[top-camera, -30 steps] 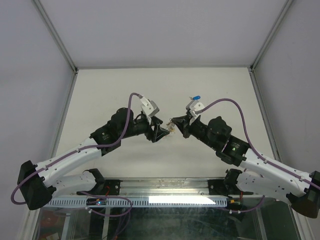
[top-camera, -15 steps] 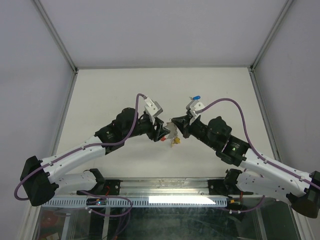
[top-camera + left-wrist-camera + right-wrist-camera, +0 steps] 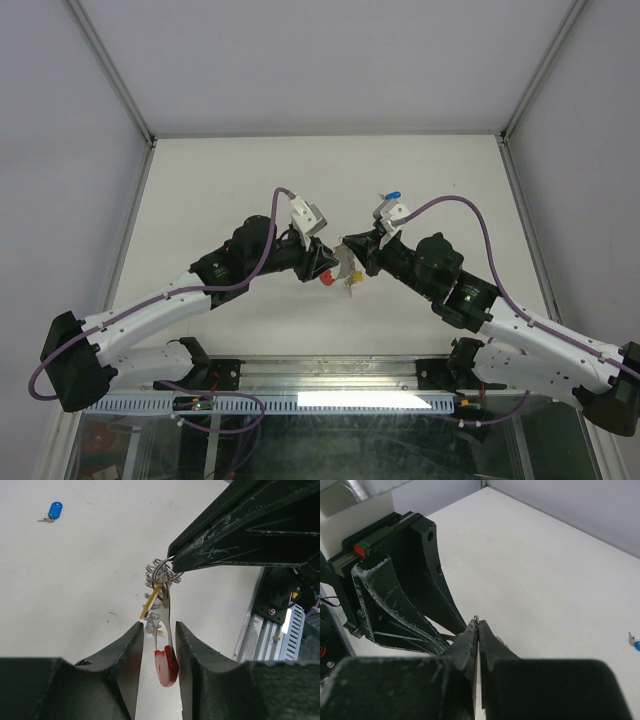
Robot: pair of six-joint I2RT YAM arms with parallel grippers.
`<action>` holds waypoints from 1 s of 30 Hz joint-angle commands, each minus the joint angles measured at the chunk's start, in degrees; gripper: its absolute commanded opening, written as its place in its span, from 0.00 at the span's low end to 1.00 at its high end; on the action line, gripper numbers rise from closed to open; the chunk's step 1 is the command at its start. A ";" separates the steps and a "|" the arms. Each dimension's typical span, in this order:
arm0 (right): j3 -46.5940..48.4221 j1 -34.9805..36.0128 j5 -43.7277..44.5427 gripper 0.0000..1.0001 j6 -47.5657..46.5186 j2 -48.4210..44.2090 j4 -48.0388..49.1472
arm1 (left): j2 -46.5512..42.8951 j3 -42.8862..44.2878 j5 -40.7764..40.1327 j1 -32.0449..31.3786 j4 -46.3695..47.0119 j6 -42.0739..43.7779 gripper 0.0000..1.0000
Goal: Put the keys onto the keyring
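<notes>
**Left fingers close in on the red key**

Top: the left fingers (image 3: 312, 264) have advanced since a second ago and now straddle the red key (image 3: 326, 277); the yellow key (image 3: 349, 281) hangs beside it; the blue key (image 3: 396, 194) lies apart on the worktop (image 3: 220, 190).
Left wrist: the left fingers are narrowly parted, not clamped; both keys hang from the keyring (image 3: 161, 572).
Right wrist: the right fingers (image 3: 467, 640) are pinched tight on the keyring.

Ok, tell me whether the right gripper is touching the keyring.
Touching. The left wrist view shows the top of the keyring pinched in the shut tip of the right gripper, with the red key hanging from the ring.
</notes>
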 commanded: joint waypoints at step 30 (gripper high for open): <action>11.61 -0.14 -3.65 0.28 9.01 2.02 -6.41 | -1.16 -2.35 0.66 -0.51 10.26 -5.33 0.00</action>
